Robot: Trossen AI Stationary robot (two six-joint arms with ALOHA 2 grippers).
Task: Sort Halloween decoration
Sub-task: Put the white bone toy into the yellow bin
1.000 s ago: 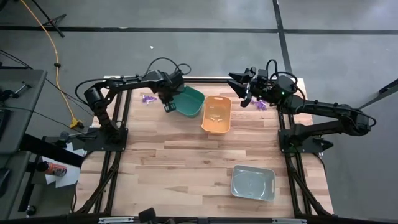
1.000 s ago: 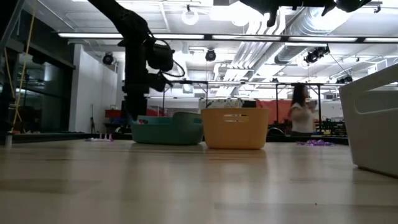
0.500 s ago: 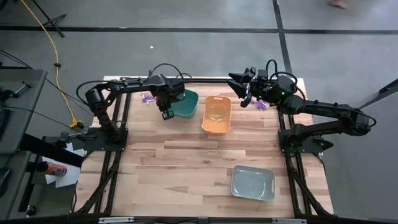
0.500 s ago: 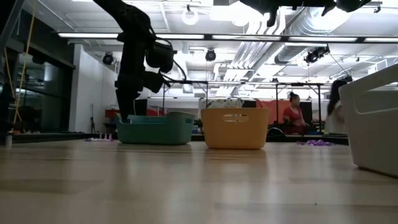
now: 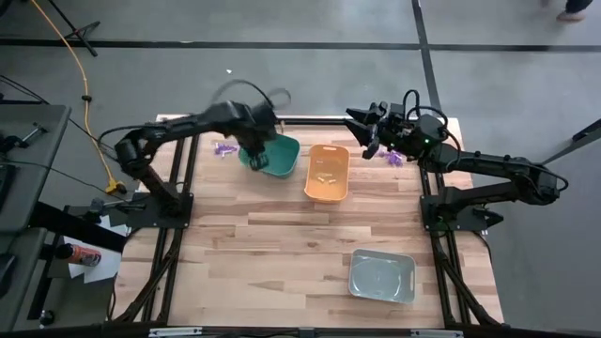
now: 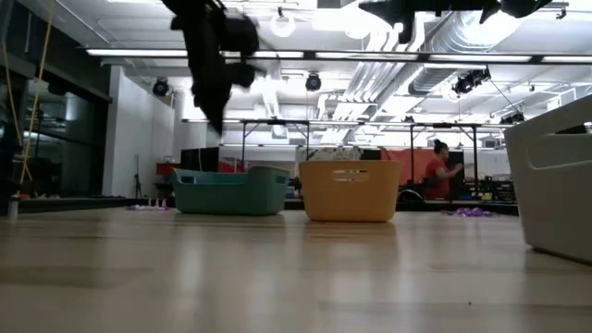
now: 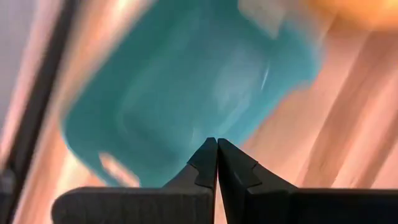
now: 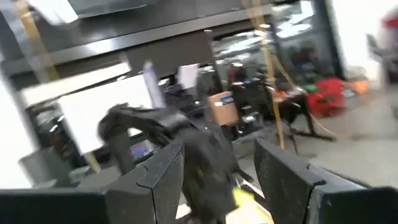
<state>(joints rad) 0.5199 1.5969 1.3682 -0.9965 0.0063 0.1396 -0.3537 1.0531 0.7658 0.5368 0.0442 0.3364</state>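
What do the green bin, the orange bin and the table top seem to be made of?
Green bin: likely moulded plastic, smooth with a slight sheen; one even colour, rounded corners, cut-out handle.
Orange bin: probably the same plastic; even colour, rounded rim, slotted handle seen in the low view.
Table top: looks like wood, light planks with visible grain and seams; matte or lightly sealed, hard to tell.

Tiny purple trinkets (image 5: 223, 149) lie loose on the wood just beside the green bin (image 5: 280, 155), on its outer side. A second purple cluster (image 5: 394, 157) sits well beyond the bin's other side. Small whitish pieces (image 5: 325, 176) rest inside the orange bin (image 5: 328, 192) next to it.
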